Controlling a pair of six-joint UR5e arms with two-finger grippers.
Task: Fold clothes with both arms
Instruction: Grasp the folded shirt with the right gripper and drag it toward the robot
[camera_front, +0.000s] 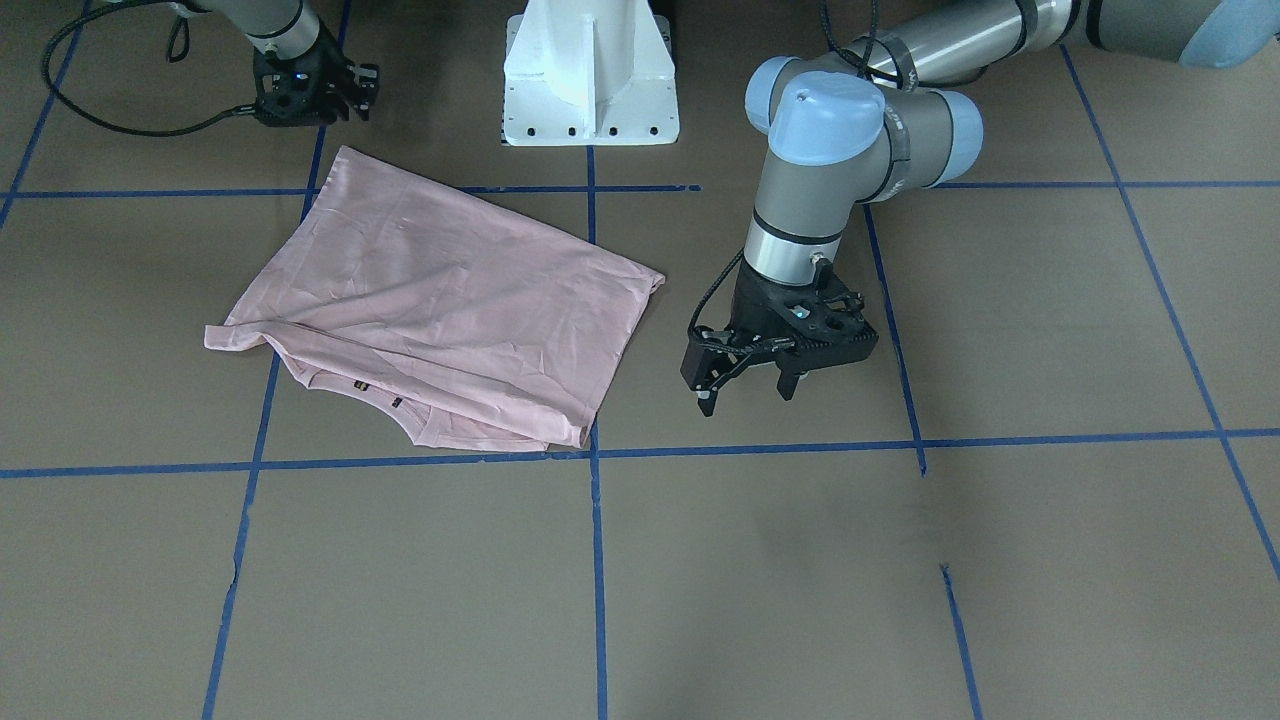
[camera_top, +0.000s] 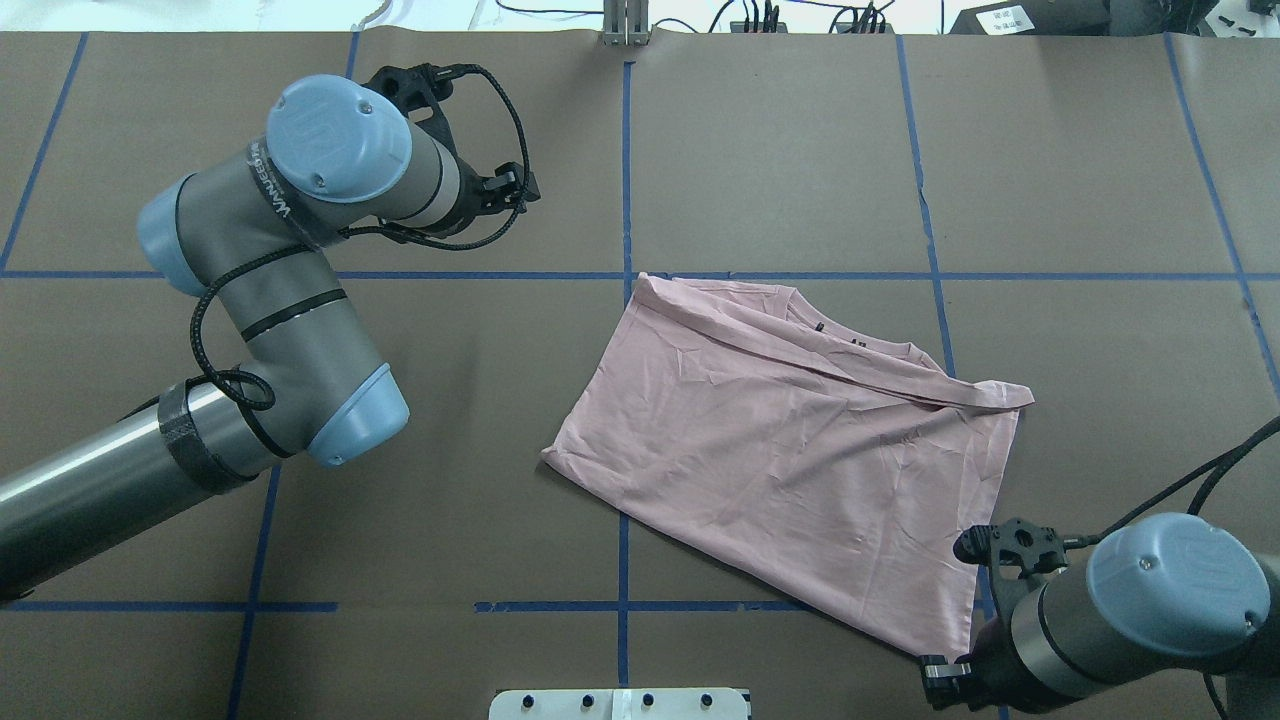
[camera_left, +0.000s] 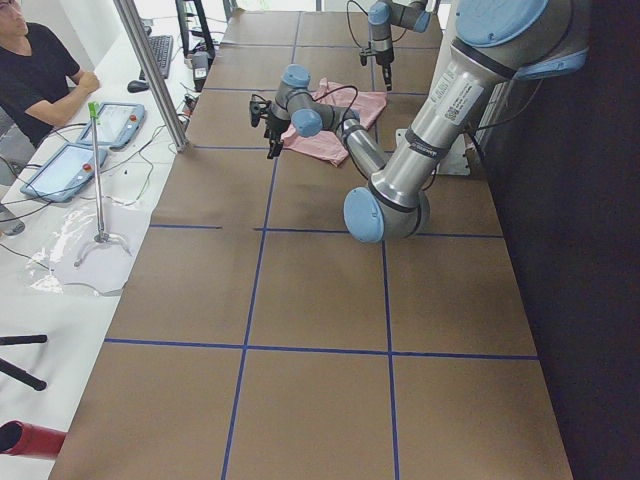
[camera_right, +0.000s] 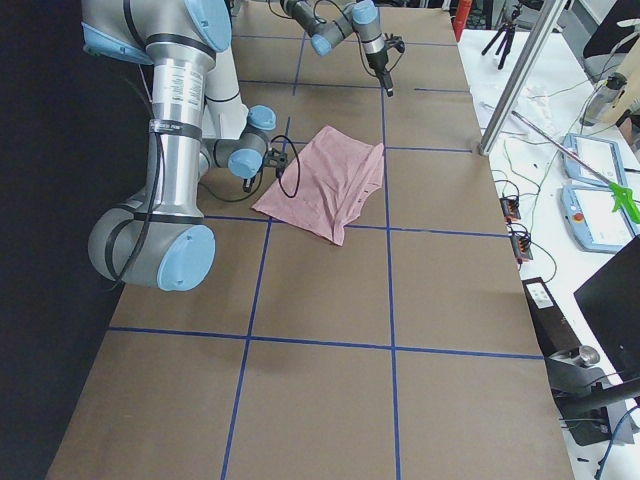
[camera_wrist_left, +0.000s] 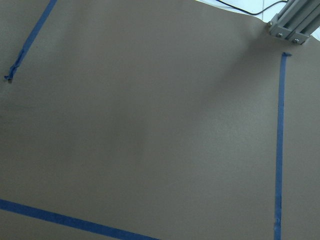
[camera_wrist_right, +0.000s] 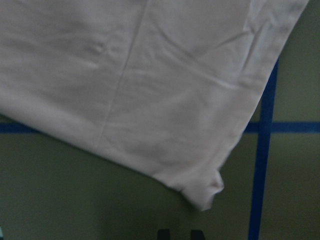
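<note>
The pale pink T-shirt (camera_top: 790, 450) lay folded and creased on the brown desk (camera_top: 800, 150), across blue tape lines (camera_top: 624, 150); the left tool (camera_front: 746, 395) hung released, fingers spread, near its edge over bare desk; the right tool (camera_wrist_right: 179, 233) hovered over its near corner; whether clenched, I cannot tell.

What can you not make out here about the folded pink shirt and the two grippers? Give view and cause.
1. T-shirt print: shown in no view; plain fabric faces up, folds cover the rest.
2. Right gripper, open or shut: overhead, its own wrist covers it; front-facing, small and dark.
3. Dark tags at the shirt's edge: too small to read, front-facing.
</note>
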